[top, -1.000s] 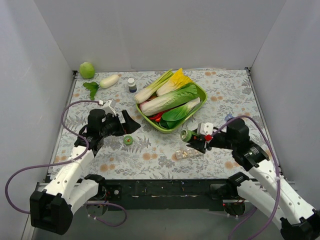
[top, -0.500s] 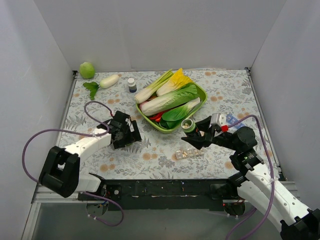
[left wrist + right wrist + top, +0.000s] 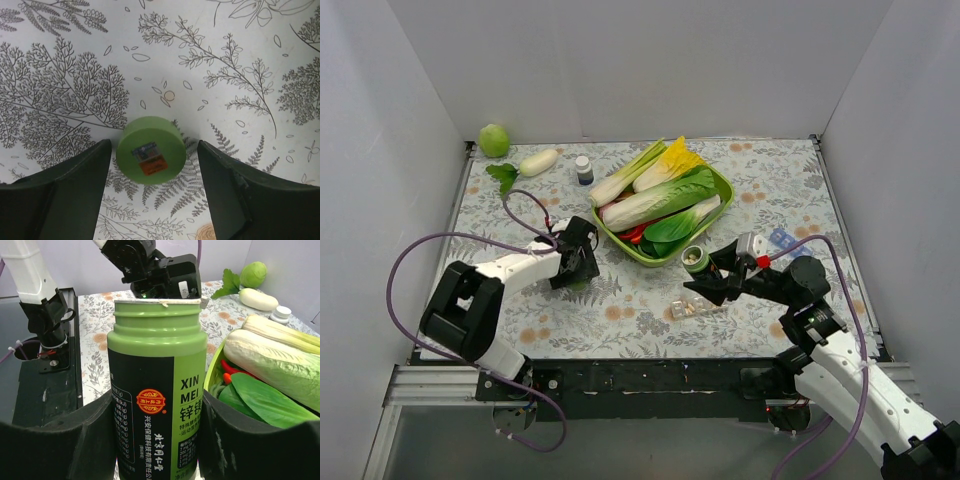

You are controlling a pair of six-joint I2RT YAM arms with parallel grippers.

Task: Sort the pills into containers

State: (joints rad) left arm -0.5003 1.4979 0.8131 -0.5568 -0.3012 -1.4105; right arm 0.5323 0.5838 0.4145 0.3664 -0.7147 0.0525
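My right gripper (image 3: 708,276) is shut on a green pill bottle (image 3: 696,260) with a black label and no cap. It holds the bottle high above the table, behind the clear pill-organizer strip (image 3: 696,306). In the right wrist view the bottle (image 3: 157,390) stands upright between the gripper's (image 3: 157,440) two pads. I cannot make out any pills. My left gripper (image 3: 580,265) is open and low over the table. In the left wrist view its jaws (image 3: 152,148) straddle the green bottle cap (image 3: 151,150) without touching it.
A green tray (image 3: 723,186) of leafy vegetables sits at centre back, close behind the bottle. A blue compartment strip (image 3: 781,238) lies at the right. A small white bottle (image 3: 584,168), a white radish (image 3: 538,161) and a green round fruit (image 3: 494,139) are at the back left.
My left gripper has reached forward and down until its open jaws are around the green cap. My right gripper has raised the bottle a little higher above the clear organizer.
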